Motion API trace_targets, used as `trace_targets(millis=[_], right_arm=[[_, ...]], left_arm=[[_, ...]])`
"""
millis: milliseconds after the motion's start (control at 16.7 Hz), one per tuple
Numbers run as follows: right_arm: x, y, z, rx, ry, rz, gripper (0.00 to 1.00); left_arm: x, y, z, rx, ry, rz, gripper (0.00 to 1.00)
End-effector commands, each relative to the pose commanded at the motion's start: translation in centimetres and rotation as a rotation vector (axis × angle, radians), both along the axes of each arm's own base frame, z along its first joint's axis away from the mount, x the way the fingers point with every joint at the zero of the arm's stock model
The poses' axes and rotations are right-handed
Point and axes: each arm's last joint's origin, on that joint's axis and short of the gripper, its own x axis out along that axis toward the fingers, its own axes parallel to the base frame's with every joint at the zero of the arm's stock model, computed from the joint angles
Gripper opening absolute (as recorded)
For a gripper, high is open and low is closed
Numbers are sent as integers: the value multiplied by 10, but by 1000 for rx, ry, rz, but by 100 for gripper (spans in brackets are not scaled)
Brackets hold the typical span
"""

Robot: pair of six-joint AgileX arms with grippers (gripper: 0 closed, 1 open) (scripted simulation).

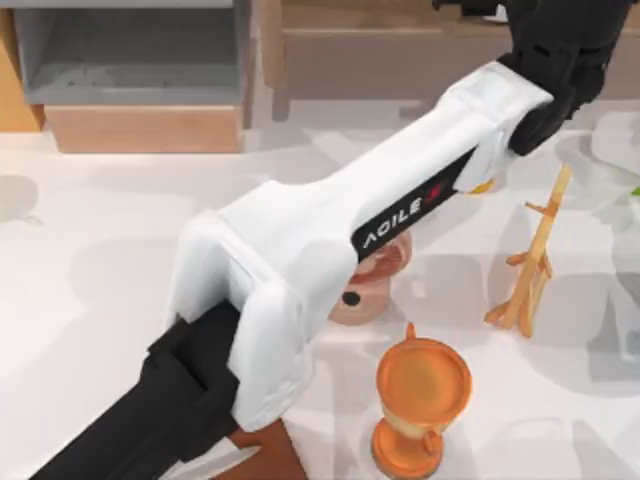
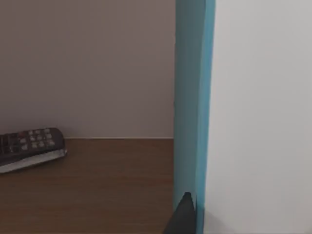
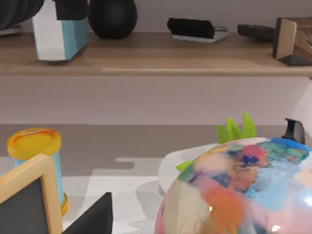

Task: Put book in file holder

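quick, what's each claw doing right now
Left claw: shut on the book, up at the long wooden shelf.
Right claw: cannot be told.

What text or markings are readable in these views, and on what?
"AGILE" plus a red mark after it: on the black strip of the left arm, top view.
Remote control on the wooden shelf, left wrist view: button markings too blurred to read.
Book: plain light-blue cover, no text.
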Motion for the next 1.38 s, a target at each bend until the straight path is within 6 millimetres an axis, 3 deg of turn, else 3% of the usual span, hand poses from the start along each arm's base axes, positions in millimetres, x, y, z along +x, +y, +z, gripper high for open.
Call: trace_targets(millis=[480, 840, 1080, 1380], right_arm=[[0, 0, 0, 0, 0, 0, 100], [0, 0, 0, 0, 0, 0, 100], [0, 0, 0, 0, 0, 0, 100], [0, 0, 0, 0, 0, 0, 100]], left_arm=[[-1, 0, 2, 18, 2, -3, 0], [-16, 3, 20, 195, 6, -49, 0], [-38, 25, 32, 408, 29, -85, 0], [-88, 82, 45, 707, 43, -155, 0]])
